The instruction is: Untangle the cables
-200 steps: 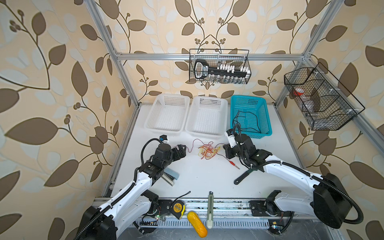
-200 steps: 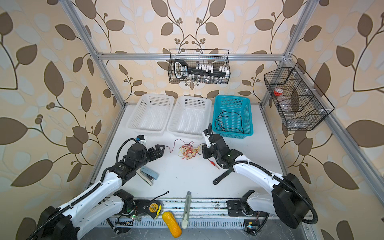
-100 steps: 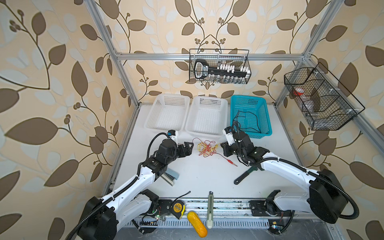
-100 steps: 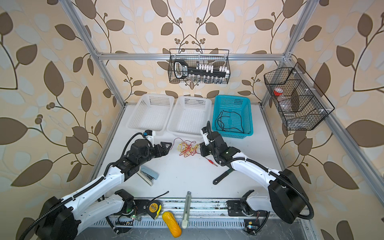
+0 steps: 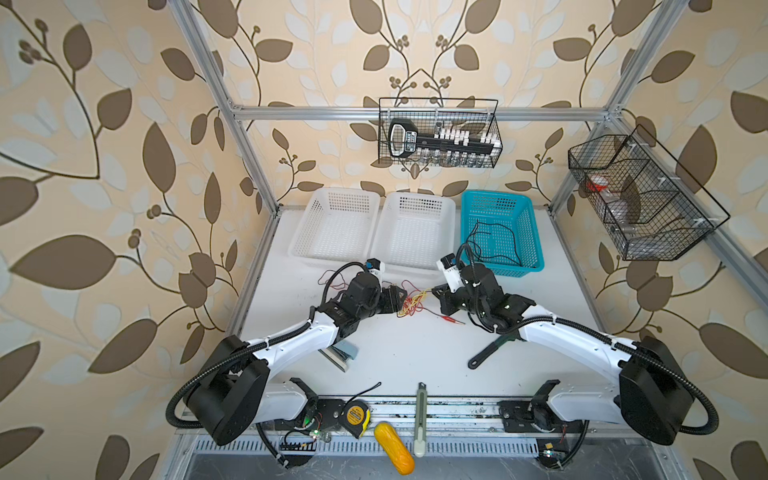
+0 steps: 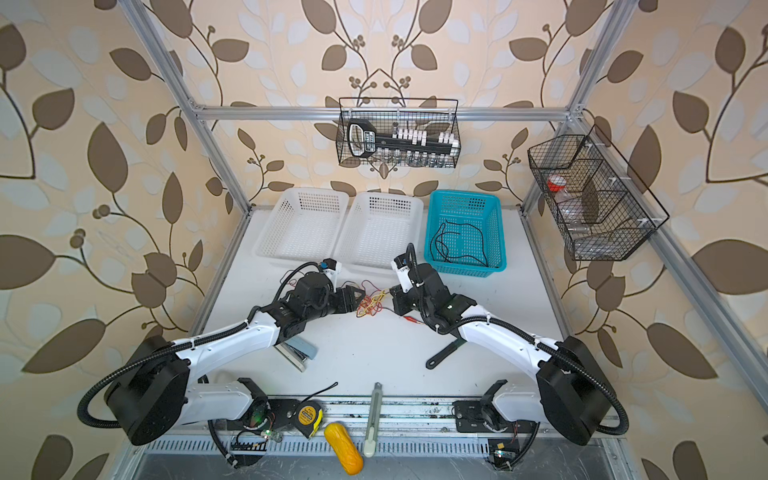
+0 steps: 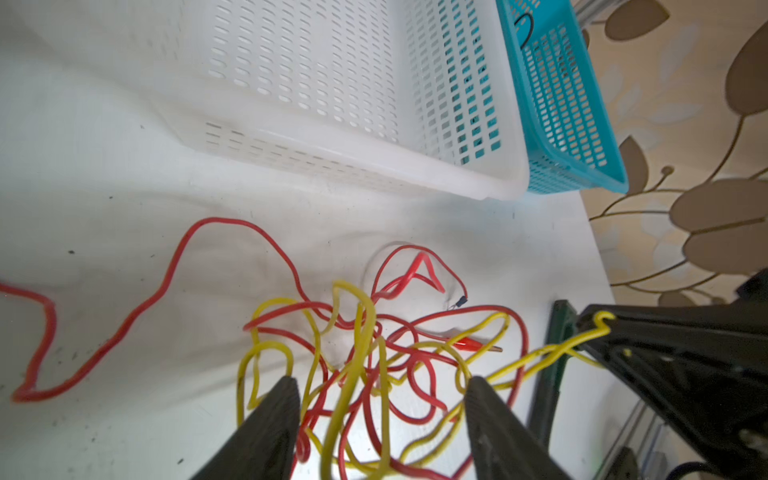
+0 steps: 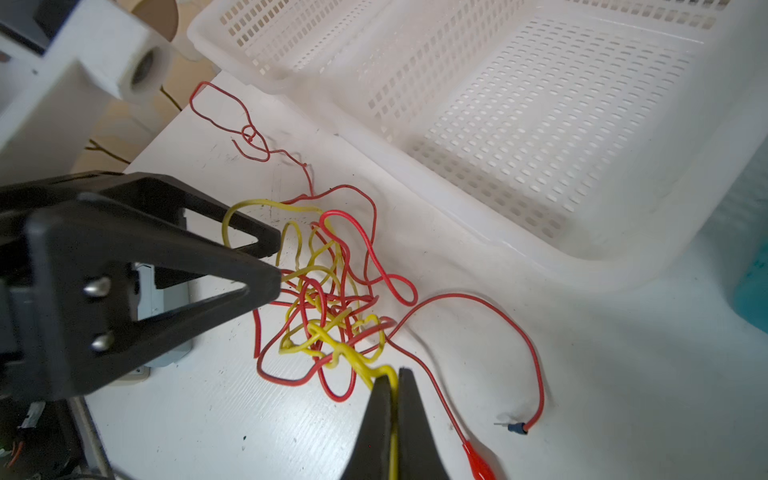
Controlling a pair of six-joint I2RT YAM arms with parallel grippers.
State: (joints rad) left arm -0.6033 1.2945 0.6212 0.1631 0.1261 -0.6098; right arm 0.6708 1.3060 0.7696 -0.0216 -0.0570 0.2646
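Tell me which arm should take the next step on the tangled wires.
Left. The right hand is shut on a yellow wire; the left hand stands open around the red-and-yellow tangle, probably well placed to pinch a strand there.

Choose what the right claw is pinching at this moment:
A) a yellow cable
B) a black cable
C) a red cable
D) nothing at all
A: in the right wrist view the right claw is shut on a yellow cable.
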